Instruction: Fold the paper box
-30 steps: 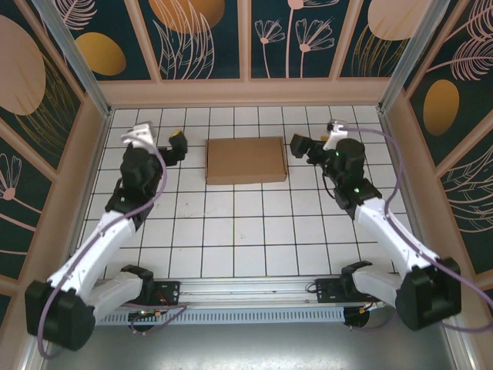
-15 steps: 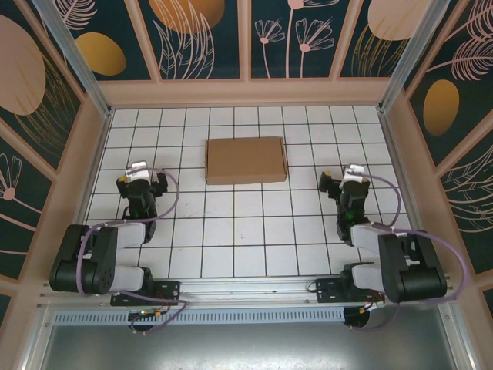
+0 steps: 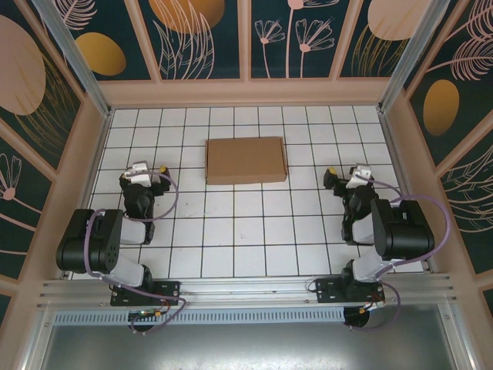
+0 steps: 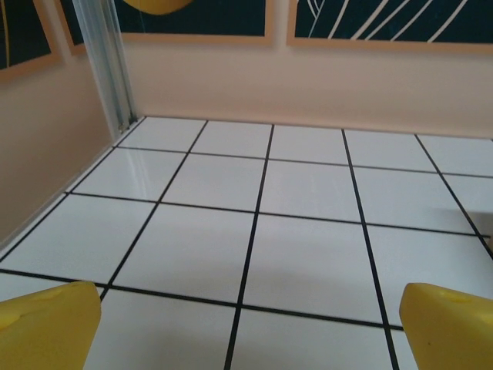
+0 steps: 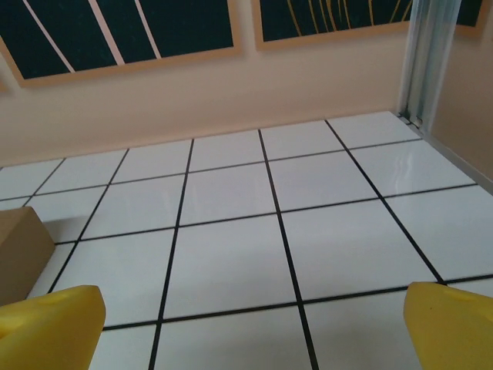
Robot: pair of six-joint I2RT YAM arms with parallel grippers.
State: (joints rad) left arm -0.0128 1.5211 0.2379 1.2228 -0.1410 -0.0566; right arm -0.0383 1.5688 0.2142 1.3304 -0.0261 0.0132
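**Currently: paper box (image 3: 246, 160) flat at far centre, nothing gripped**

Top view: the box is a plain brown cardboard rectangle lying flat on the white tiled table (image 3: 246, 231). Its long edges run roughly parallel w/ the back wall (image 3: 246, 91), and it sits towards the far half, approx. centred L-to-R. It looks closed up as a flat mailer. From overhead I can't tell whether a front flap is tucked fully home.

The left gripper (image 3: 146, 173) is over the L side of the table, nearer than the box and well apart from it. Its arm is folded low by its base. In the left wrist view the left gripper (image 4: 248, 327) has its yellow fingertips (image 4: 46, 324) at opposite bottom corners of the frame. The jaws are spread wide w/ bare tiles btwn them and nothing held. An aluminium post (image 4: 115, 69) stands in the far L corner.

The right gripper (image 3: 350, 179) mirrors it on the R side, also clear of the box. In the right wrist view the right gripper (image 5: 248, 327) is likewise spread wide and empty, w/ a yellow fingertip (image 5: 451, 324) at each lower corner. One box corner (image 5: 19, 250) shows at the L edge of that view, resting on the tiles and not touching the fingers.
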